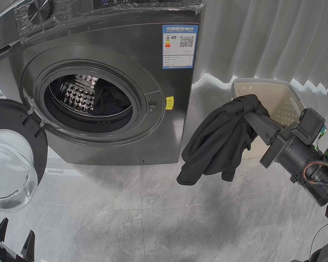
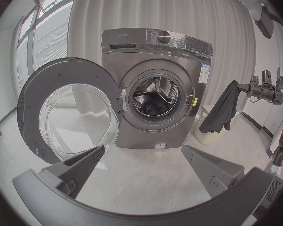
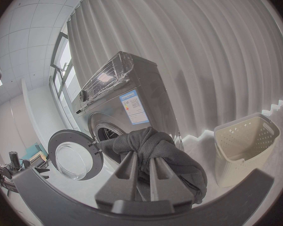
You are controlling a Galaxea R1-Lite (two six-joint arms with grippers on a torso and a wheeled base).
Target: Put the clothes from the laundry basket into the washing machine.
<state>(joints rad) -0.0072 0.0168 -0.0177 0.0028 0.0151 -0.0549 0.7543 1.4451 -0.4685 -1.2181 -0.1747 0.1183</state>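
Note:
My right gripper is shut on a black garment that hangs in the air in front of the beige laundry basket, to the right of the washing machine. In the right wrist view the garment bunches between the two fingers. The round door stands swung open at the left, and dark clothes lie inside the drum. My left gripper sits low at the left, open, with nothing between its fingers.
Grey tiled floor stretches in front of the machine. A white curtain hangs behind the basket. The open door juts out over the floor at the left.

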